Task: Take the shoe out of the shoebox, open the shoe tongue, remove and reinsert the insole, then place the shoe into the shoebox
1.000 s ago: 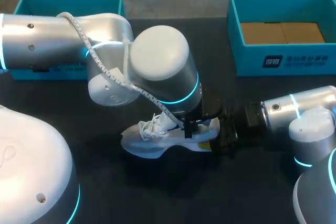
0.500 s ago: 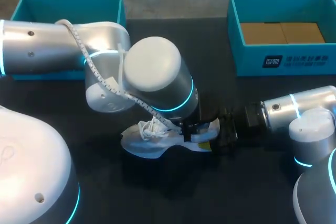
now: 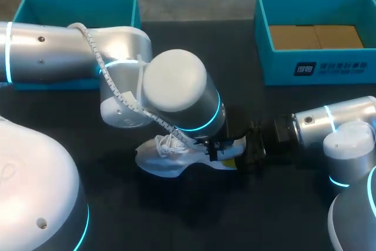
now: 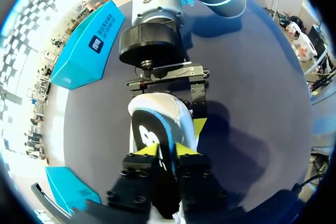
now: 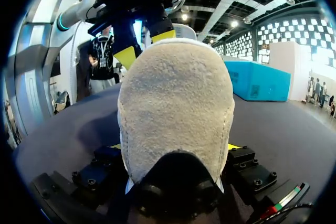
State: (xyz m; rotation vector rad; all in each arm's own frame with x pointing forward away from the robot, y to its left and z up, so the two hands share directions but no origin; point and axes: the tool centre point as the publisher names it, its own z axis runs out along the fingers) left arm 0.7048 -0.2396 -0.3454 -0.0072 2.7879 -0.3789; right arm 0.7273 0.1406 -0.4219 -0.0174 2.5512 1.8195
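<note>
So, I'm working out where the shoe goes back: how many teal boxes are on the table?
2. The left box sits at the far left, partly hidden behind the left arm; the right box sits at the far right, brown cardboard inside. No other shows.

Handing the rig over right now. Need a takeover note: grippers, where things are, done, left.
The shoe lies on the table, outside the far-left teal box and the far-right teal box.
Left gripper: shut on what looks like the insole, down at the shoe's opening.
Right gripper: shut on the shoe's heel.
Done: shoe out.
Unclear: whether the insole is coming out or going back.
Left: finish the insole, box the shoe.
</note>
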